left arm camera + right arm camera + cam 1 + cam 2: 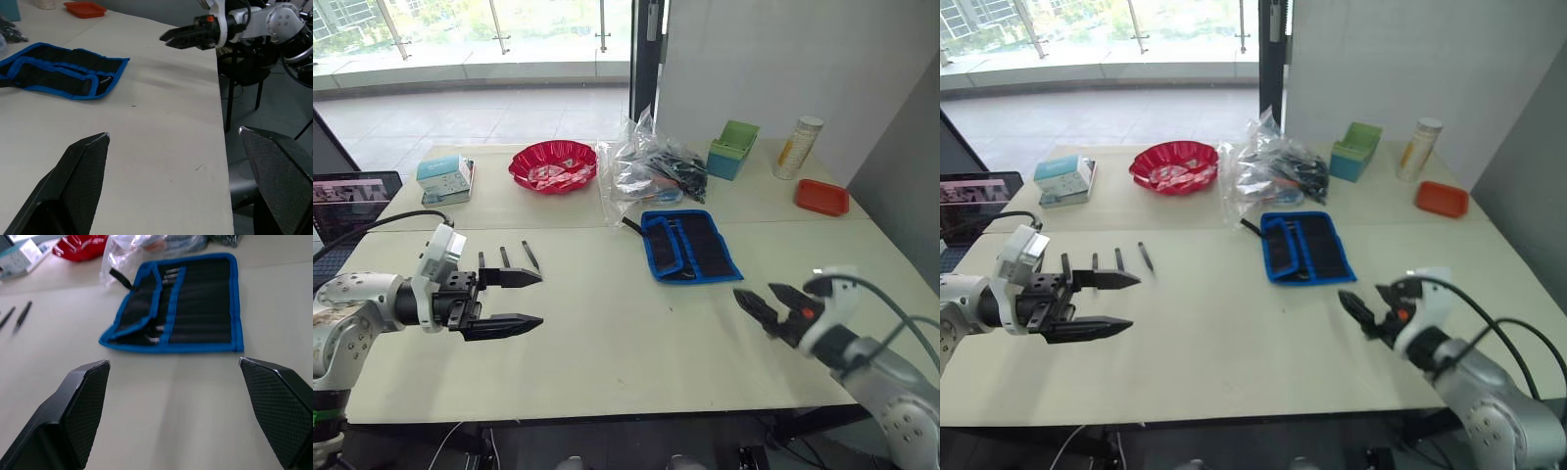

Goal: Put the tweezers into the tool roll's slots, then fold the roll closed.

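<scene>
The tool roll [690, 245] lies open on the table's far middle, black with blue edging. Its slots [195, 313] run across the inner face, and small metal ends [155, 339] show in them. A row of slim black tweezers [530, 256] lies side by side on the table at the left. My left gripper [538, 299] hovers just in front of them, open and empty. My right gripper [754, 296] is open and empty near the table's front right, a short way in front of the roll. The left wrist view shows the roll [58, 73] and the right gripper [168, 38].
At the back stand a red bowl [553, 164], a clear plastic bag of tools [646, 171], a green box [732, 149], a white canister [798, 147] and an orange tray [821, 197]. A teal box [445, 179] and a laptop [352, 201] are at the left.
</scene>
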Robot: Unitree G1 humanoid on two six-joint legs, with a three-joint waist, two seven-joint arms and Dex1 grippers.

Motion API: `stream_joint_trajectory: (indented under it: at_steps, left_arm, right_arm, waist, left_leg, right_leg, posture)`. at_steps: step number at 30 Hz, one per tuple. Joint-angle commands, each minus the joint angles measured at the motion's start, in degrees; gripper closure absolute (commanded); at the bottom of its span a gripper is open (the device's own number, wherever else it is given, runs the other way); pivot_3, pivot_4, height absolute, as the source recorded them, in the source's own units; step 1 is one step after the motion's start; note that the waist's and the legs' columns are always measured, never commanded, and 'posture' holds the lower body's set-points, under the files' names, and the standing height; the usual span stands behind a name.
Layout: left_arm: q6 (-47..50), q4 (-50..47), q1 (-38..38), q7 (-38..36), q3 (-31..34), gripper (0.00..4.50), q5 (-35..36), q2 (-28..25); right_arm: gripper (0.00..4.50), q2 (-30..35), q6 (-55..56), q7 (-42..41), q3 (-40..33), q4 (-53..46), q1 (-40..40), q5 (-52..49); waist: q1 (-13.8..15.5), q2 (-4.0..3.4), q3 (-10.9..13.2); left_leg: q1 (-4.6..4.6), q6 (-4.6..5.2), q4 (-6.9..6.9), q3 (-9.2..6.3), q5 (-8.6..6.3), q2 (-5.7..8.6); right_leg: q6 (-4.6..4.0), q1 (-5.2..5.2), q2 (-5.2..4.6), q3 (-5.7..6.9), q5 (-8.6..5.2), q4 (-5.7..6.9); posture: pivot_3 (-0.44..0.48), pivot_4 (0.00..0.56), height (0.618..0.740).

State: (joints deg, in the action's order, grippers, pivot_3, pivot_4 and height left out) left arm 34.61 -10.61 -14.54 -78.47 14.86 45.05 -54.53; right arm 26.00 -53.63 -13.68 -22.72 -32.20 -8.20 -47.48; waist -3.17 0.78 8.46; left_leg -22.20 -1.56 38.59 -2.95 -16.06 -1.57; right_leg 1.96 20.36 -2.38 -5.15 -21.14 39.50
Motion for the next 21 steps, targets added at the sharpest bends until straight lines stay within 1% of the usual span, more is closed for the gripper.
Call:
stream_joint_trajectory:
  at_steps: [1, 3, 4, 7, 9, 12, 16, 21]
  left_arm:
    - [-2.7, -2.9, 1.1, 4.5, 2.0, 0.00, -0.9, 2.4]
    - [-3.5, -4.6, 2.8, 6.4, 3.1, 0.00, -1.4, 3.2]
    - [-3.5, -5.2, 3.6, 7.2, 3.6, 0.00, -1.4, 3.3]
    - [-3.3, -7.6, 7.7, 8.4, 5.9, 0.00, -1.1, 3.3]
    - [-3.3, -8.8, 9.8, 9.4, 7.2, 0.00, -0.9, 3.6]
    - [-3.5, -10.2, 12.4, 11.3, 8.8, 0.00, -1.0, 4.5]
    - [-1.9, -12.0, 15.4, 14.2, 10.4, 0.00, -0.4, 5.3]
    - [-3.4, -12.0, 16.0, 15.7, 11.3, 0.00, -1.1, 5.6]
  right_arm:
    - [0.03, -2.4, 1.7, 2.6, 3.4, 6.3, -8.1, 1.9]
    - [0.03, -2.9, 1.9, 1.9, 6.1, 11.1, -11.8, 3.6]
    - [0.03, -3.1, 2.3, 1.6, 7.5, 12.9, -13.1, 4.7]
    - [0.03, -5.0, 3.4, 1.4, 11.0, 18.8, -17.3, 7.3]
    - [0.03, -6.5, 4.4, 1.5, 12.6, 22.8, -19.4, 9.4]
    - [0.03, -7.4, 7.5, -0.6, 16.8, 28.2, -21.4, 14.0]
    - [0.03, -10.7, 14.0, -1.0, 18.1, 40.6, -25.7, 19.0]
    - [0.03, -13.9, 18.0, -3.0, 19.4, 46.0, -28.1, 21.9]
  waist:
    - [0.0, 0.00, 0.0]
    - [0.1, 0.00, 0.0]
    - [0.1, 0.01, 0.0]
    - [-0.1, 0.00, 0.0]
    - [-0.4, 0.00, 0.0]
    - [-0.5, 0.00, 0.0]
    - [-0.9, -0.01, 0.0]
    - [-1.0, -0.01, 0.0]
  left_leg:
    - [0.00, 0.02, 0.05, 0.00, -0.01, 0.00]
    - [-0.06, 0.03, 0.09, 0.00, -0.01, 0.03]
    - [-0.08, 0.05, 0.12, -0.04, -0.03, 0.06]
    - [-0.09, 0.19, 0.20, -0.05, -0.11, 0.12]
    - [-0.09, 0.20, 0.18, -0.06, -0.11, 0.14]
    - [-0.07, 0.20, 0.19, -0.09, -0.11, 0.12]
    - [-0.06, 0.18, 0.19, -0.12, -0.10, 0.13]
    - [-0.01, 0.16, 0.19, -0.12, -0.09, 0.10]
  right_leg:
    - [0.00, 0.00, 0.01, 0.01, 0.00, 0.02]
    - [0.00, 0.01, 0.00, 0.00, 0.00, 0.04]
    - [0.00, 0.01, -0.01, 0.04, 0.00, 0.29]
    - [0.00, 0.08, -0.07, 0.05, 0.00, 0.37]
    - [0.00, 0.12, -0.09, 0.06, 0.00, 0.40]
    - [0.00, 0.13, -0.09, 0.13, 0.00, 0.47]
    - [0.00, 0.13, -0.10, 0.16, 0.00, 0.48]
    - [0.00, 0.14, -0.08, 0.18, 0.00, 0.58]
  posture:
    - [0.000, 0.150, 0.740]
    - [0.000, 0.150, 0.740]
    - [0.000, 0.150, 0.740]
    - [0.000, 0.150, 0.740]
    - [0.000, 0.150, 0.740]
    - [0.000, 0.150, 0.740]
    - [0.000, 0.150, 0.740]
    - [0.000, 0.150, 0.740]
